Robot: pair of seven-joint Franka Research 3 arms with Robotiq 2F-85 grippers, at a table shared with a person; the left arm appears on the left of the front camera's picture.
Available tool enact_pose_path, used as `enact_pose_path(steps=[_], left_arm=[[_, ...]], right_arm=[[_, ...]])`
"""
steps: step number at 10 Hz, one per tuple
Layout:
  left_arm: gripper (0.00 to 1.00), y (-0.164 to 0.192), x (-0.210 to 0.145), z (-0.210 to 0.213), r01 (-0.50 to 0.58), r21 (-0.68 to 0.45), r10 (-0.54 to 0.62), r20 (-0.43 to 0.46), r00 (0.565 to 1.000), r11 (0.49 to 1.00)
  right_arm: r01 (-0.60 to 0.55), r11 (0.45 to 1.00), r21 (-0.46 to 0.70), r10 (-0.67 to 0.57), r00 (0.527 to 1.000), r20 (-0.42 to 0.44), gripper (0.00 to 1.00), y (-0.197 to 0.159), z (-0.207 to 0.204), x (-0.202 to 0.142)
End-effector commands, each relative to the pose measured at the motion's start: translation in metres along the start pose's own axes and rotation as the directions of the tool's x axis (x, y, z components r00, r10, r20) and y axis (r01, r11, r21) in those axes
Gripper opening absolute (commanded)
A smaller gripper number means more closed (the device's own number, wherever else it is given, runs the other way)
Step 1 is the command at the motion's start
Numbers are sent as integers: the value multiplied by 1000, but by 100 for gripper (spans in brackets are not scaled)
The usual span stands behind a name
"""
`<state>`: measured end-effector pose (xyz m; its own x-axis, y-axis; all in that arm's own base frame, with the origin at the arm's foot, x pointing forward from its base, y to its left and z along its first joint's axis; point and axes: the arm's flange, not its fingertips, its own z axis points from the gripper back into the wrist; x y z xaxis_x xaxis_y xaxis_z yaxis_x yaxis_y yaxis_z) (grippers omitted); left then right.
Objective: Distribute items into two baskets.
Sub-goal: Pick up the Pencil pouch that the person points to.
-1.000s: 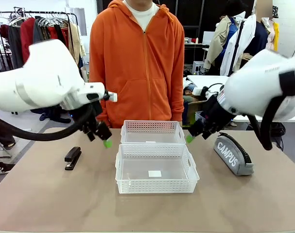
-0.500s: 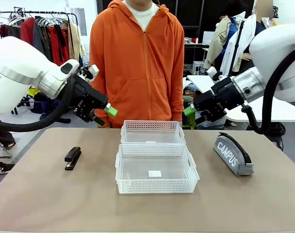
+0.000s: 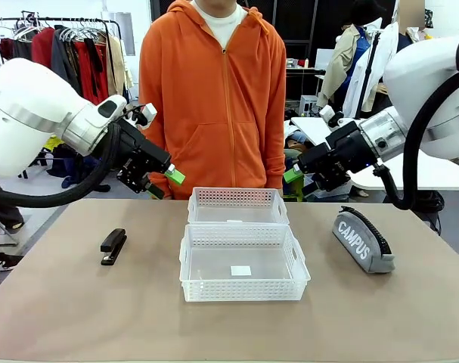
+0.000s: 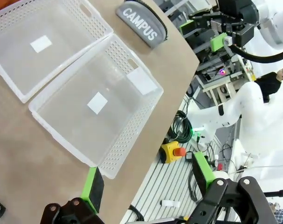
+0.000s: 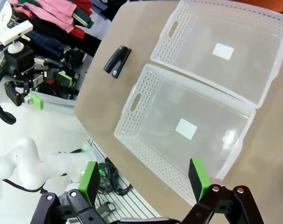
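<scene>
Grey pouch [image 3: 363,240], white "CAMPUS" lettering facing up, lies flat on the tabletop [image 3: 78,318] toward its right edge. It sits apart from both baskets and is angled, with the black zipper running along its outer side. Nothing touches it.

Black stapler [image 3: 113,246] lies flat on the tabletop toward the left edge, well apart from the baskets, its long axis running roughly from the near edge to the far edge. Nothing touches it.

Two translucent white lattice baskets stand at the middle of the tabletop, long sides touching. The near basket [image 3: 244,288] is on the robot's side and the far basket [image 3: 237,198] is on the person's side. In the wrist views a white sticker shows on the floor of each. Both items lie outside the baskets.

Left gripper [image 3: 165,184] hangs in the air above the far edge of the tabletop, left of the far basket. Its green-padded fingers are spread wide and it grips nothing. The left wrist view confirms a wide gap between the fingers.

Right gripper [image 3: 297,180] hangs in the air above the far edge, right of the far basket and well apart from the pouch. Its fingers are spread wide and it grips nothing.

A person [image 3: 214,98] in an orange hooded jacket stands at the far edge, behind the baskets.
</scene>
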<state>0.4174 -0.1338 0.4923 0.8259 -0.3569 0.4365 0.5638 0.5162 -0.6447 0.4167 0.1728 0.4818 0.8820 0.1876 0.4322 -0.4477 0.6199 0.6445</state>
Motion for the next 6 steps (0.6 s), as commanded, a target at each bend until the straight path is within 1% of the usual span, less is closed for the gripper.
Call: enact_pose_path(steps=[1,2,3,4,5,6], left_arm=[[100,2,8,9,-113,-105,104,-90,990,988],[100,2,18,23,-213,-209,192,-118,974,954],[100,2,25,35,-258,-274,230,-132,964,926],[100,-1,31,45,-264,-323,233,-132,963,909],[100,-3,38,57,-289,-381,267,-111,957,878],[100,-10,46,71,-308,-441,312,-64,948,843]], right_arm=[[131,974,184,-142,989,48,100,-1,12,10],[216,926,309,-248,966,70,100,1,25,20],[280,881,381,-330,941,72,100,3,32,26],[315,839,444,-378,924,58,100,5,40,33],[332,811,481,-409,910,62,100,7,47,39],[350,784,512,-434,900,49,100,9,55,46]])
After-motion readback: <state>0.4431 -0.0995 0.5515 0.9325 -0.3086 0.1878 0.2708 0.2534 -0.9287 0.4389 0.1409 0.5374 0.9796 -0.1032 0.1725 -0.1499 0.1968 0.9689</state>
